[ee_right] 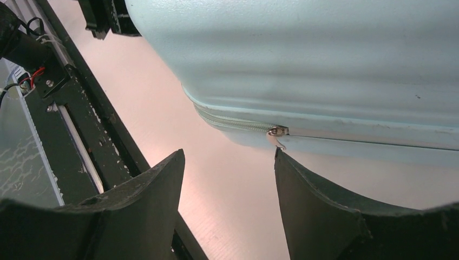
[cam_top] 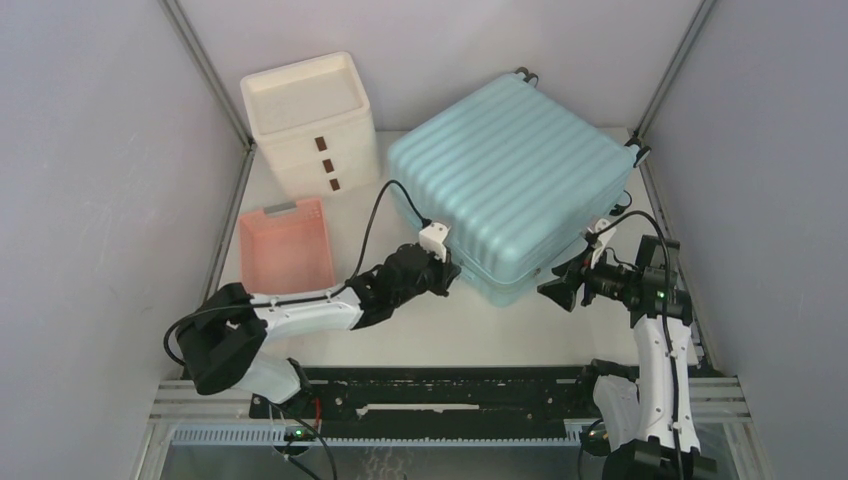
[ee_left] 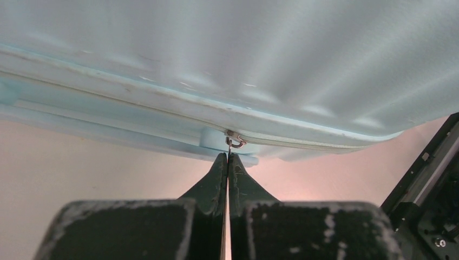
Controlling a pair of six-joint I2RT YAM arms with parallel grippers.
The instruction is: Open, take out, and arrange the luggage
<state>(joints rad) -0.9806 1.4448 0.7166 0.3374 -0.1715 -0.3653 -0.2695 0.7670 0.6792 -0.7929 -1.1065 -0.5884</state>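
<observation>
The luggage [cam_top: 510, 180] is lying flat on the counter [cam_top: 450, 335], its ribbed pale blue shell facing up and its near side sitting directly ahead of both end effectors. The left end effector [cam_top: 447, 272] is reaching in low against that near side, clenched, with its fingers [ee_left: 216, 179] pressing fully together. In the left wrist view their tips are meeting just below a small metal zipper pull [ee_left: 234, 142] that is hanging from the seam. The tab is dropping right down to the tips, but I cannot tell whether it is being pinched between them.

The right end effector [cam_top: 555, 290] is hovering beside the near right corner of the case. It is released, its fingers [ee_right: 325, 211] standing wide apart and gripping nothing. In the right wrist view a zipper slider [ee_right: 277, 131] is sitting on the seam just above one fingertip, very close to it, though contact cannot be judged. Bare counter is showing in the gap between the two fingers.

To the left of the left end effector, a pink basket [cam_top: 287, 245] is resting on the counter. Farther beyond it, a white three-drawer box [cam_top: 310, 120] is standing near the far left side of the luggage. A black rail [cam_top: 450, 385] is running behind both end effectors along the near edge.
</observation>
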